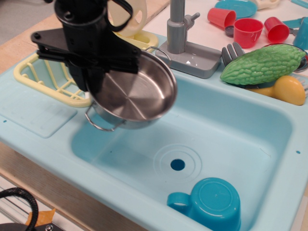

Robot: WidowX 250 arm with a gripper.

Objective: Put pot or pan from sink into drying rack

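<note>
The pot [132,94] hangs over the sink's [240,139] left edge, drying rack [36,77] left of it, cup [211,202] inside near the front.

**One camera, high and close**

Only one view here. Looks down from above the front edge of the sink [269,125], at a slant. Faces toward the back, where the faucet [177,24] stands. Sits near enough for the sink to fill most of the frame. Drying rack [29,72] at the upper left, partly hidden by the arm and pot.

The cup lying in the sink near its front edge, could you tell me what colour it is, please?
The cup is blue, a deeper turquoise than the pale sink; observation.image shows it.
</note>
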